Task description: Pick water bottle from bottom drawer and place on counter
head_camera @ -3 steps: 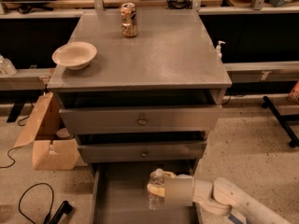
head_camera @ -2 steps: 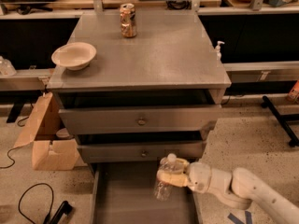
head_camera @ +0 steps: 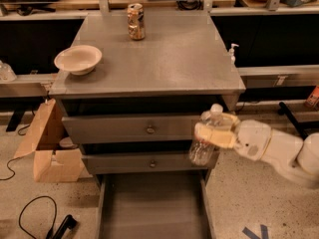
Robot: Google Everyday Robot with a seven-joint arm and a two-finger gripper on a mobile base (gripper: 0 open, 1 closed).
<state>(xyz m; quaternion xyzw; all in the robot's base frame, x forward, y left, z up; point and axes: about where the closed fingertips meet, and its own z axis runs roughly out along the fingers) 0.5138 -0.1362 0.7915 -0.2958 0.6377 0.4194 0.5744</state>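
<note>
My gripper [head_camera: 215, 129] is shut on the water bottle [head_camera: 204, 148], a clear ribbed bottle with a white cap. It holds the bottle roughly upright in the air in front of the cabinet's right side, level with the two knobbed drawers and below the counter [head_camera: 164, 59]. The bottom drawer [head_camera: 152, 208] stands pulled out below, a flat grey tray with nothing visible in it. The white arm [head_camera: 279, 151] reaches in from the right.
On the counter stand a gold-and-red can [head_camera: 135, 21] at the back and a white bowl [head_camera: 78, 59] at the left edge. A white pump dispenser [head_camera: 232, 52] is beside the right edge. A cardboard box [head_camera: 47, 148] and cables lie on the floor at left.
The gripper has lifted the bottle out of the bottom drawer, up and to the right, to the height of the knobbed drawers. The drawer now shows nothing in it.
</note>
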